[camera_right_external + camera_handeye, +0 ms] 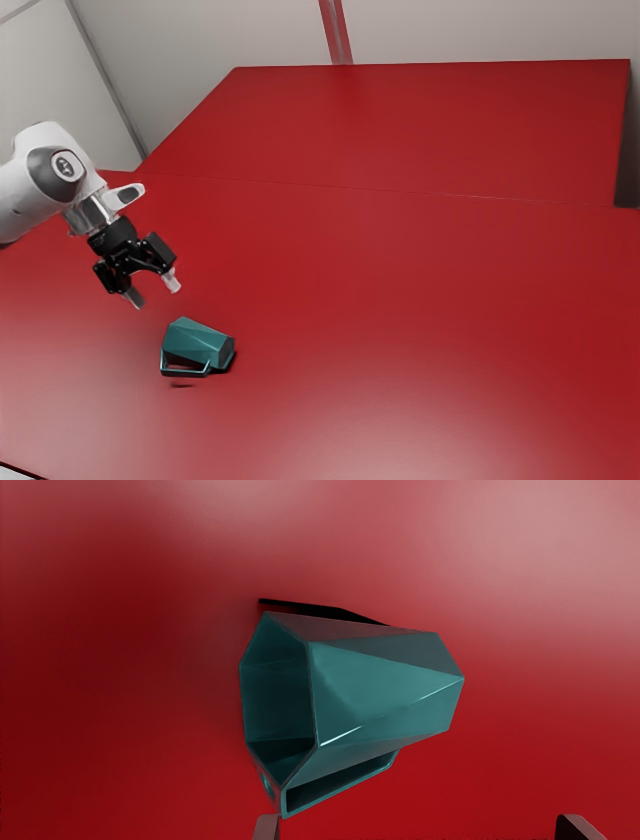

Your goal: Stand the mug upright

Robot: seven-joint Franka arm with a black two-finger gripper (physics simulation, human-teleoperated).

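I'm looking at a glossy red table (420, 290), a fine seam running across it, with pale walls (480, 30) behind and a red stripe (336, 30) up one of them. The teal mug (203, 342) lies on its side near my gripper (154, 290) — fingers spread wide — with its handle (337, 788) toward them.

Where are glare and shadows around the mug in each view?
Exterior view: pale sheen across the near part of the table, a small dark shadow near the handle of the mug. Wrist view: pale glare on the table, hard black shadow beside the mug opposite its handle, thin white glint along one edge.
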